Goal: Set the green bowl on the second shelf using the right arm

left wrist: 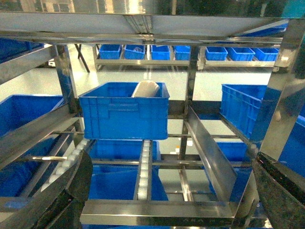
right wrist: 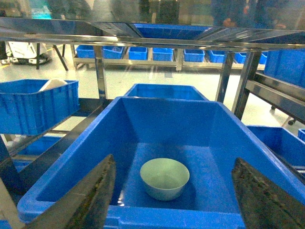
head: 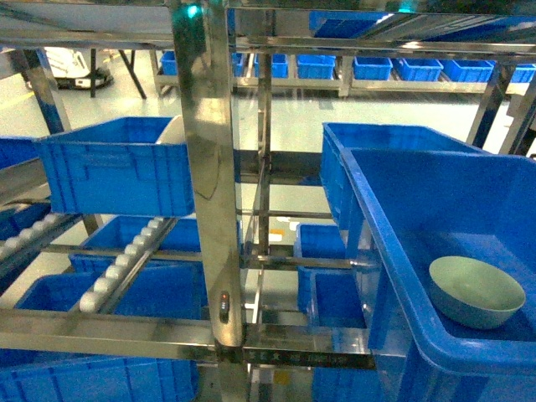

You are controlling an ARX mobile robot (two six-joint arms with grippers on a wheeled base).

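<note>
The bowl (right wrist: 165,178) sits upright on the floor of the big crate (right wrist: 143,217), straight ahead of the right hand (right wrist: 174,200) and a little below it. That hand's fingers (right wrist: 88,200) are spread wide apart and hold nothing; the crate's near rim lies between them and the bowl, and the bowl is untouched. The bowl rests near the crate's middle, clear of all four walls. In the head view the same bowl (head: 476,291) shows low in the crate (head: 394,251), which rests on the second shelf (head: 293,356) of the steel rack.

Beyond the big crate, directly behind it from the right hand, stands a second blue crate (right wrist: 164,90). Off to the hand's left a rack upright (right wrist: 100,71) rises, and past it is a smaller blue crate (right wrist: 35,107) with something white inside. A steel shelf edge (right wrist: 143,40) runs overhead, above the hand and the crate.

The left hand (left wrist: 167,210) is also spread, its dark fingers (left wrist: 62,200) at the two lower corners of its view and nothing between them. Ahead of it stands a blue crate (left wrist: 124,117) holding a white container (left wrist: 145,89), on a roller track (left wrist: 143,167). A steel divider (left wrist: 209,152) slants to that hand's right. More small blue crates (head: 368,67) line a far rack.
</note>
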